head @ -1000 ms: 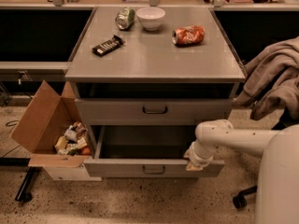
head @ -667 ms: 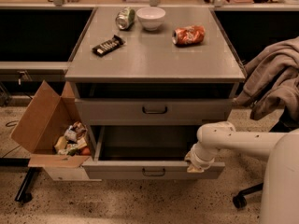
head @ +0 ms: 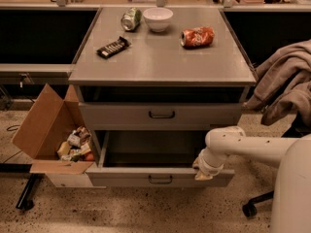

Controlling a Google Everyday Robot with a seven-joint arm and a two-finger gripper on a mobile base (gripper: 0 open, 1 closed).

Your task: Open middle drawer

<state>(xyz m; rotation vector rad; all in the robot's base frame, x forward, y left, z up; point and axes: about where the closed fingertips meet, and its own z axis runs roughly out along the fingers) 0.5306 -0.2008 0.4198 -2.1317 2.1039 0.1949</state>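
— At the right end of the low front panel sits the gripper (head: 203,173), down on the top edge of the middle drawer (head: 121,177).
— Open or closed on it?
— I cannot tell, because the wrist covers much of that part. The white arm (head: 252,147) comes in level from the right, out of the robot's pale body (head: 294,188) at the lower right corner.
— And the drawer itself?
— It is pulled well out of the grey cabinet (head: 160,62), so its deep plain inside shows. The small dark loop handle (head: 160,179) is at the centre of its front. Above it, the taller-fronted drawer (head: 204,115) sticks out only a little.
— What's on top?
— A white bowl (head: 158,18) stands at the back, with a green can (head: 131,19) lying just beside it on the left. An orange can (head: 197,36) lies on its side to the right, and a dark snack bar (head: 113,47) is nearer the left edge.
— Around the cabinet?
— A cardboard box (head: 41,123) holding wrappers (head: 75,144) sits on the floor just beside the drawer's left corner. A brownish cloth (head: 286,81) hangs at the right.
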